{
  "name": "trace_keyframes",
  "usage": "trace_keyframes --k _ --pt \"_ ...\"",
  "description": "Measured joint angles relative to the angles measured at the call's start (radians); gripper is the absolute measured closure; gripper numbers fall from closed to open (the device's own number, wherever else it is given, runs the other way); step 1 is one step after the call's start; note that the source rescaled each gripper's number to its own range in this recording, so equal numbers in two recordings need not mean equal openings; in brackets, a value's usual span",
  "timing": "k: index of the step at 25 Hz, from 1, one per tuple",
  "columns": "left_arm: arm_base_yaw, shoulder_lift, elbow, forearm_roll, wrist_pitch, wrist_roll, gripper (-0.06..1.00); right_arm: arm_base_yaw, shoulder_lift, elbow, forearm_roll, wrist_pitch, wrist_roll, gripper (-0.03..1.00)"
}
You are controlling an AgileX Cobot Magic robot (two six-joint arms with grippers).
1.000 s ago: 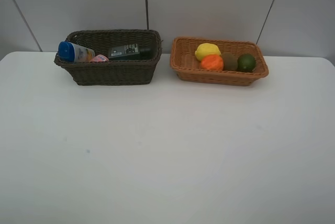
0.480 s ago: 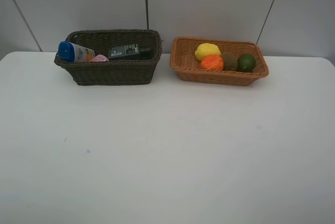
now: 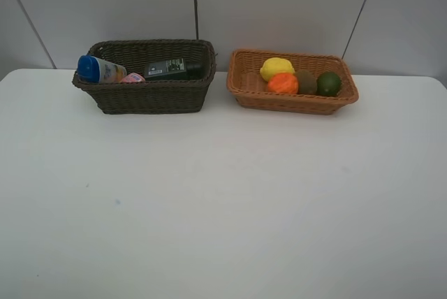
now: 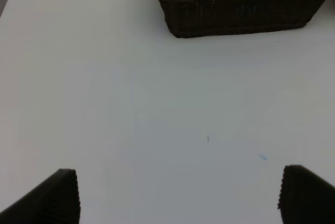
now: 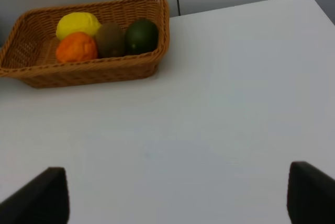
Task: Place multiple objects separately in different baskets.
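Left hand [image 4: 178, 195]: fingers [image 4: 52, 200] spread wide apart, empty, hanging above bare white counter [image 3: 223, 194] well short of the baskets; not in the high camera's view. Dark brown wicker basket [image 3: 150, 96]: rear left of counter, close to the wall, the deeper of the two. Contents, left to right: white bottle with blue cap [image 3: 100, 70], lying on its side with the cap at the left end rim; slim pink tube [image 3: 132, 77], only its end showing above the front rim, just beside the bottle; flat black case [image 3: 165, 68], label side up, toward the right half; black pump bottle [image 3: 193, 70], lying just beside the case at the right end, mostly hidden. Light orange-tan wicker basket [image 3: 279, 100]: rear right of counter, shallower, apart from the dark basket by a narrow gap. Contents, left to right: yellow lemon [image 3: 276, 68], at the back; orange [image 3: 283, 83], in front of the lemon and touching it; brown kiwi [image 3: 306, 82], between orange and green fruit; dark green fruit [image 3: 329, 83], nearest the right end. Right hand [image 5: 178, 198]: fingers [image 5: 44, 198] likewise set wide apart, holding nothing, above bare counter well apart from the tan basket.
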Motion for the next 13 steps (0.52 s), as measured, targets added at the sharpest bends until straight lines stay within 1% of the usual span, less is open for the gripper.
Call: trace_keyframes --k 13 --pt "0.000 0.000 0.000 0.000 0.000 0.000 -0.04 0.000 0.000 0.000 0.000 0.000 0.000 0.00"
